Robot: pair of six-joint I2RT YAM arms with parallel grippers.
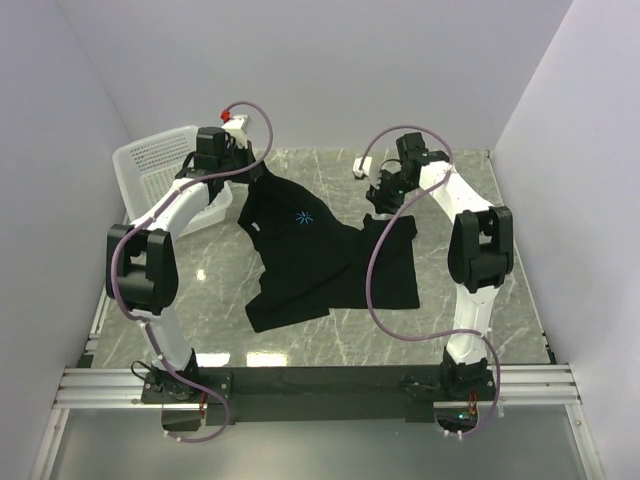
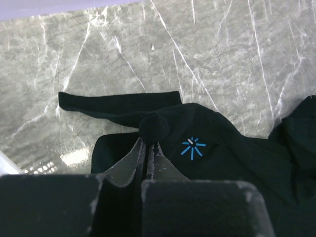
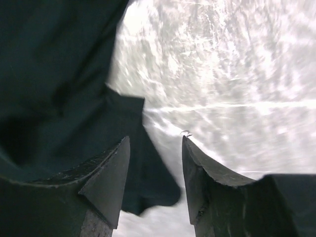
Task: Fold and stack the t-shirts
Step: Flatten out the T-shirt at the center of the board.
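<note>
A black t-shirt (image 1: 310,255) with a small blue star logo (image 1: 304,217) lies crumpled on the marble table (image 1: 250,345), its far left part lifted. My left gripper (image 1: 252,172) is shut on a bunch of the shirt's fabric (image 2: 154,126) near the logo (image 2: 192,147). A sleeve (image 2: 118,103) trails left on the table. My right gripper (image 1: 384,197) is open, just above the shirt's far right corner (image 3: 143,182). In the right wrist view the fabric lies under the left finger (image 3: 106,180) and bare marble under the right finger (image 3: 202,177).
A white mesh basket (image 1: 155,170) stands at the far left of the table, behind my left arm. White walls close in the table on three sides. A metal rail (image 1: 320,385) runs along the near edge.
</note>
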